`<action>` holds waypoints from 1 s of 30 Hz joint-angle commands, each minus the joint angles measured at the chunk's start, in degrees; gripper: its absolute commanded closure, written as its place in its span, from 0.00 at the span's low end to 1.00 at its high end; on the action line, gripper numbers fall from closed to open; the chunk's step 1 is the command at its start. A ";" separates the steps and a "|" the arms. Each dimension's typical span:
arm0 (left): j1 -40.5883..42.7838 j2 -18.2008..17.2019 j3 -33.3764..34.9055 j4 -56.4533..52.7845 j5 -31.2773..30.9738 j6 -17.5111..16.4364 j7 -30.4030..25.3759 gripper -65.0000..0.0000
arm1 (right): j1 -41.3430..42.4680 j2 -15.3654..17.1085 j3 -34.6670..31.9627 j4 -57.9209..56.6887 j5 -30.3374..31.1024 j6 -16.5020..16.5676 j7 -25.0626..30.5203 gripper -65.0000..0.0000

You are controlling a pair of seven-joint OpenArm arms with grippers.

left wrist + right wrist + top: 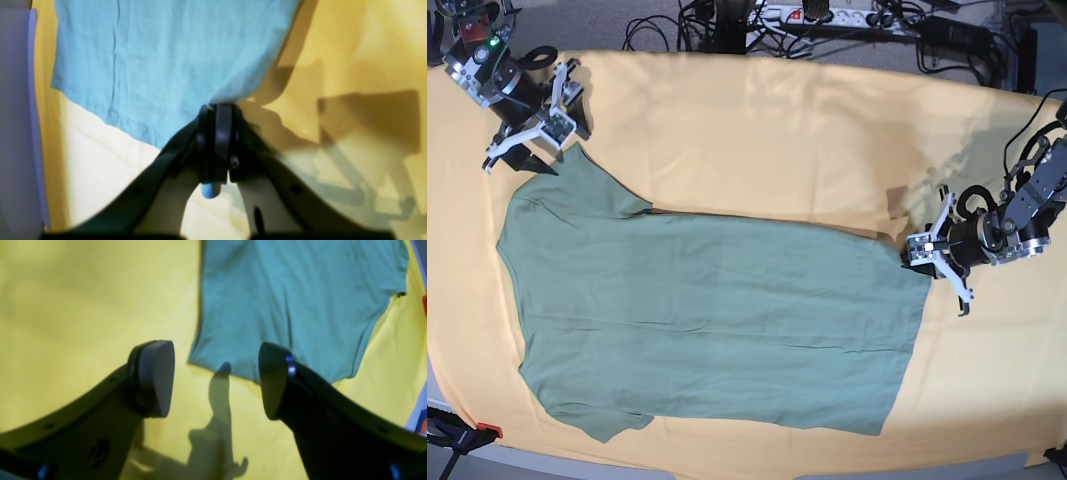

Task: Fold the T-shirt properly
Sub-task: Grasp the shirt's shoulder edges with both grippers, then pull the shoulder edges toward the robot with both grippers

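T-shirt (707, 320) spread flat on yellow-orange cloth (757, 130) covering surface, sleeves at base view's left, hem at its right. Left gripper (218, 110) at hem's upper corner, jaws pressed together, pinching fabric edge. Right gripper (217, 380) beside upper sleeve, jaws spread wide, holding nothing, above cloth.
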 commanded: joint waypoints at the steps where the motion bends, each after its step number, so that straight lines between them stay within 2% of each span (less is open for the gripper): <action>1: -1.55 -0.94 -0.74 0.39 -0.52 0.68 -0.83 1.00 | 0.57 0.72 0.37 0.13 0.39 -0.57 1.03 0.38; 7: -1.42 -0.94 -0.74 0.39 -0.55 0.24 -0.85 1.00 | 2.67 0.74 -0.04 -4.31 0.31 1.95 2.64 0.38; 10: -1.42 -0.92 -0.74 0.42 -2.05 0.26 -0.87 1.00 | 4.55 0.74 -1.73 -6.60 0.31 1.75 2.64 0.38; 15: -1.42 -0.96 -0.74 0.42 -2.86 0.26 -0.79 1.00 | 9.27 0.74 -7.19 -10.82 -2.05 0.11 2.40 0.38; 18: -1.42 -0.94 -0.74 0.42 -2.89 0.26 0.61 1.00 | 11.28 0.74 -8.96 -12.68 -5.31 -3.45 1.73 0.39; 20: -1.42 -0.96 -0.74 0.39 -2.89 0.26 0.66 1.00 | 11.93 0.79 -8.98 -12.87 -6.21 -5.01 0.57 0.52; 24: -1.44 -0.96 -0.74 0.42 -2.89 0.26 0.63 1.00 | 12.59 1.09 -8.96 -12.85 -5.95 -4.90 0.07 1.00; 26: -1.44 -1.09 -0.74 0.42 -2.86 -0.22 0.66 1.00 | 12.59 1.42 -8.96 -12.37 -5.95 -4.92 0.04 1.00; 30: -3.30 -1.75 -0.74 0.46 -2.95 -4.87 0.37 1.00 | 12.57 3.37 -8.96 -8.79 -5.92 -5.20 -2.25 1.00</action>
